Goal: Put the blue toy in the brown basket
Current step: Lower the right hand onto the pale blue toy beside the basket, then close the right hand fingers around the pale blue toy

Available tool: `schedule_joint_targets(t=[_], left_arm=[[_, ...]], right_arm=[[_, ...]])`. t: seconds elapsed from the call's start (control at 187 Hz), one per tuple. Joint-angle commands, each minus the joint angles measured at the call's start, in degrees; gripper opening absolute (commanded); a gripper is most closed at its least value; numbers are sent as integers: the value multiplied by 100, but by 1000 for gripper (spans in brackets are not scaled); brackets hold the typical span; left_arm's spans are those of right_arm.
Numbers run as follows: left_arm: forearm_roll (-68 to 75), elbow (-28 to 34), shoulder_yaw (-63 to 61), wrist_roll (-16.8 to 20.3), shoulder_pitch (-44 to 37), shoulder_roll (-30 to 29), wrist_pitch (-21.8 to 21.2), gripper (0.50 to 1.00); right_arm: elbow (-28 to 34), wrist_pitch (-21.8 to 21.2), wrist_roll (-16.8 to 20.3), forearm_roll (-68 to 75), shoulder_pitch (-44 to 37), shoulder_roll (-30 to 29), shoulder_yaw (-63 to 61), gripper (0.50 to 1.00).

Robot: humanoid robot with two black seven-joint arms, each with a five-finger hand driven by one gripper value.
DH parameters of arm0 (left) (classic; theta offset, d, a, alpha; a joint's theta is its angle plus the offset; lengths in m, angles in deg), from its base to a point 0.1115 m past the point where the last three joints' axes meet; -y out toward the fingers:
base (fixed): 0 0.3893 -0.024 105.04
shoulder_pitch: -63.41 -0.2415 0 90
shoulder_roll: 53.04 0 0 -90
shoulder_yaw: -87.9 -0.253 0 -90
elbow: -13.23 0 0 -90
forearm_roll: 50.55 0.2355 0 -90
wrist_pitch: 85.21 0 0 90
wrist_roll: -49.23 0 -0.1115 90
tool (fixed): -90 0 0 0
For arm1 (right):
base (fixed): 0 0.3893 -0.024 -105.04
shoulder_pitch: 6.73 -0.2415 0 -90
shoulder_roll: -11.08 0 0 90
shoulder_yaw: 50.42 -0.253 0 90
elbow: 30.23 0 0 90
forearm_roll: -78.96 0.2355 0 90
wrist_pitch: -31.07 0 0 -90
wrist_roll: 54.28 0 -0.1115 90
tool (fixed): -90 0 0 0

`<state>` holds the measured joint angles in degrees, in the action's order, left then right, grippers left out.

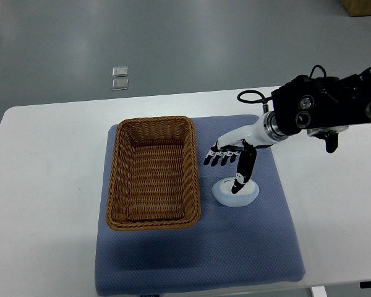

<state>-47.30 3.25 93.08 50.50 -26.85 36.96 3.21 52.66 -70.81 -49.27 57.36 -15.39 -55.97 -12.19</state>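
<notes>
The right hand (230,158), fingers spread, seems to touch the pale blue toy (236,192) beside the brown basket (153,172).

I see the brown basket (153,173) sitting on the left part of a blue mat (266,247), with nothing showing inside it. Just right of the basket, the blue toy (227,197), pale and rounded, lies on the mat. My right hand (230,159) hangs over the toy, fingers spread toward the basket, thumb (243,174) reaching down onto the toy.
</notes>
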Motion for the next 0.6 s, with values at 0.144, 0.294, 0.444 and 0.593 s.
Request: schedule_joint_targets(t=[0.144,0.294,0.444,0.593], left_arm=[[0,-4,9,-4,0,0,0,1000],[0,-4,9,-4,0,0,0,1000],[0,5,9,4,0,0,0,1000],[0,-4,9,-4,0,0,0,1000]], right_arm=[[-27,45,0,-72,295,61,-62,909],[-115,142,0,-195,471,61,-79,909],[-185,168,-9,-354,612,61,-79,907],[-194,168,-9,-459,726,70,-79,905]])
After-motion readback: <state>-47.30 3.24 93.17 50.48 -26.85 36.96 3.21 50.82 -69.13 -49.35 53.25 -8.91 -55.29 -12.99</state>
